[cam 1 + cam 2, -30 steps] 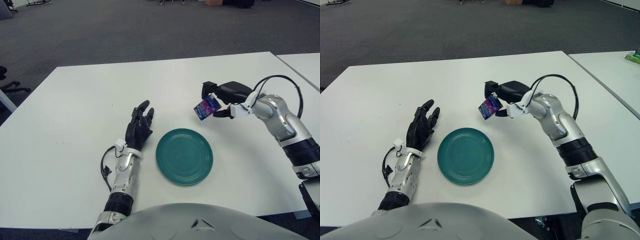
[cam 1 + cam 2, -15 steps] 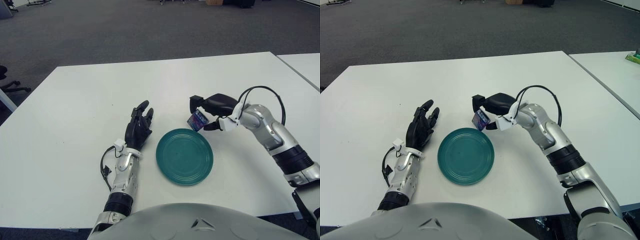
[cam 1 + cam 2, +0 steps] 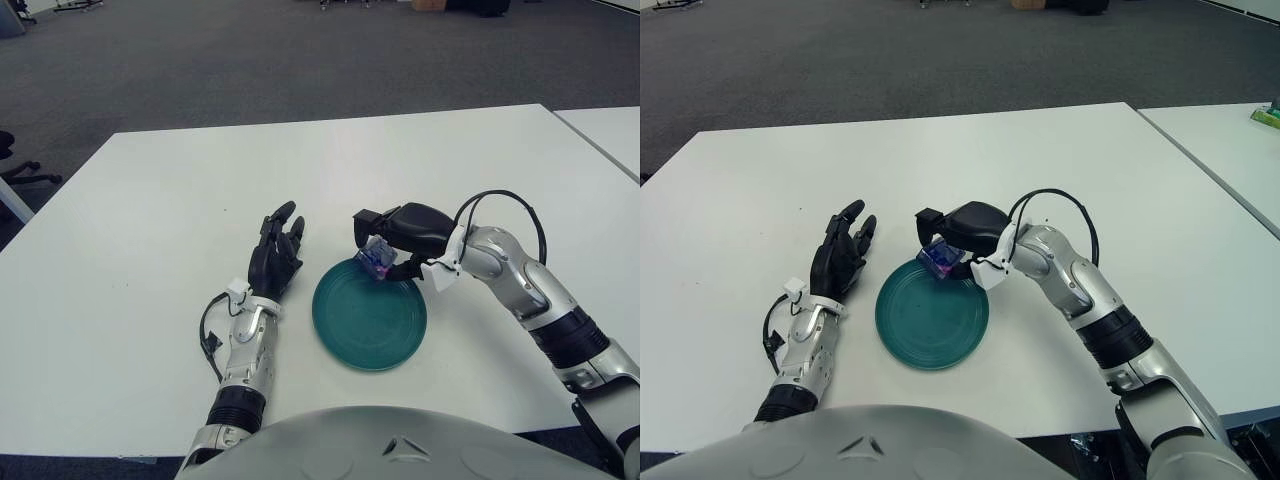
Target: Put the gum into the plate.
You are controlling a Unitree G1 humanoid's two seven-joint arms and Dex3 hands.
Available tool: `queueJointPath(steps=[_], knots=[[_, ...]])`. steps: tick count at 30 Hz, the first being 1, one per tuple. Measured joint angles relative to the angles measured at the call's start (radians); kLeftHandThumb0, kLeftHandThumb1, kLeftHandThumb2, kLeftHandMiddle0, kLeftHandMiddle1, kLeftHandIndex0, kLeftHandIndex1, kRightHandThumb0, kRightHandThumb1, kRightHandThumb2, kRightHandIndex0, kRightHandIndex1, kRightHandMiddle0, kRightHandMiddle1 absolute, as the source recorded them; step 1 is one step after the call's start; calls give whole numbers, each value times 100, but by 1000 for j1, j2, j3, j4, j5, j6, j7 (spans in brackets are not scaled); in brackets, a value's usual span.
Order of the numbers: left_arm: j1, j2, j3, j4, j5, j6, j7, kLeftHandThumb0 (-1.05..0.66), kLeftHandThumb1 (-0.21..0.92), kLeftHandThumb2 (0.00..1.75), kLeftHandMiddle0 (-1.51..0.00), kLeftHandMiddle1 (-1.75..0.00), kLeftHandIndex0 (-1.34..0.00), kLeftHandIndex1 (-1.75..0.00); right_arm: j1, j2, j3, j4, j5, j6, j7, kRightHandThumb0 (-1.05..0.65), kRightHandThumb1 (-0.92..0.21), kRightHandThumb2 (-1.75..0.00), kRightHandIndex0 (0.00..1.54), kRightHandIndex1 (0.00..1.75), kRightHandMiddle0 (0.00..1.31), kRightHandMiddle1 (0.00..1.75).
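A round teal plate [image 3: 372, 322] lies on the white table in front of me. My right hand [image 3: 385, 247] is shut on a small blue and purple gum packet [image 3: 378, 258] and holds it just above the plate's far rim. It also shows in the right eye view [image 3: 940, 259]. My left hand [image 3: 278, 252] is held above the table to the left of the plate, fingers spread and empty.
The white table [image 3: 150, 250] ends at a far edge with grey carpet behind. A second white table [image 3: 610, 125] stands close on the right, with a narrow gap between them.
My right hand has carried the gum packet left and down, from beyond the plate's far right rim to over the plate's far rim. The left hand has not moved.
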State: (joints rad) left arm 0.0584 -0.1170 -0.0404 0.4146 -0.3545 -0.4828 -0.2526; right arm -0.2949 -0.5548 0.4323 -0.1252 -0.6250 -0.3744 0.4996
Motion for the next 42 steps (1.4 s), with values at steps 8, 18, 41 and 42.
queueJointPath(steps=[8, 18, 41, 42], knots=[[-1, -1, 4, 2, -22, 7, -25, -84, 92, 92, -32, 0, 0, -75, 34, -4, 6, -95, -38, 24, 42, -38, -72, -79, 62, 175, 32, 175], [-10, -2, 18, 16, -42, 16, -37, -83, 92, 92, -33, -1, 0, -78, 35, -15, 10, -149, -56, 60, 133, -37, -82, -66, 57, 175, 26, 175], [-26, -3, 24, 34, -42, 15, -39, -84, 92, 92, -27, 0, 0, -71, 85, -21, 33, -136, -95, 69, 151, -87, -92, -86, 10, 125, 3, 120], [-26, -3, 24, 34, -37, 14, -39, -84, 92, 93, -27, 0, 0, -70, 87, -21, 33, -136, -99, 77, 151, -89, -92, -88, 9, 118, 2, 115]])
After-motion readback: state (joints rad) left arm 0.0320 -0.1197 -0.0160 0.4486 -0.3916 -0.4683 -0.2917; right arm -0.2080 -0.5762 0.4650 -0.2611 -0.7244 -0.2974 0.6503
